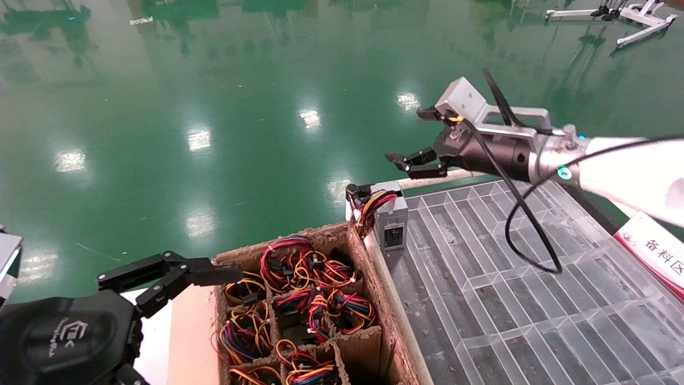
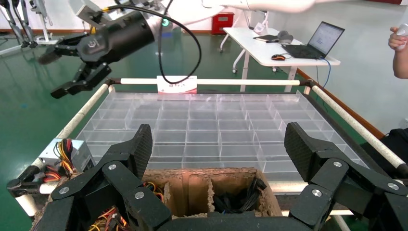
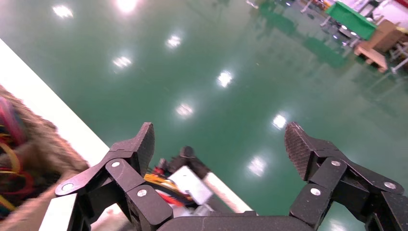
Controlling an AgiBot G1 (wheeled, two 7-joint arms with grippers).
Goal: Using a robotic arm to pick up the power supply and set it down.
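The power supply (image 1: 391,220), a small grey metal box with a dark label and a red, yellow and black wire bundle, stands at the far left corner of the clear grid tray (image 1: 507,299). It also shows in the left wrist view (image 2: 67,153) and the right wrist view (image 3: 185,182). The robotic arm (image 1: 625,168), white with a green light ring, hangs above and slightly right of it. Its right gripper (image 1: 414,162) is open and holds nothing, clear of the box. My left gripper (image 1: 176,278) is open at the lower left, beside the cardboard box (image 1: 304,235).
The cardboard box has several cells filled with coiled coloured wires (image 1: 299,299). A white rail (image 2: 231,82) edges the tray. A red and white sign (image 1: 654,248) lies at the tray's right side. Green floor (image 1: 214,107) lies beyond. A desk with a laptop (image 2: 315,41) stands behind.
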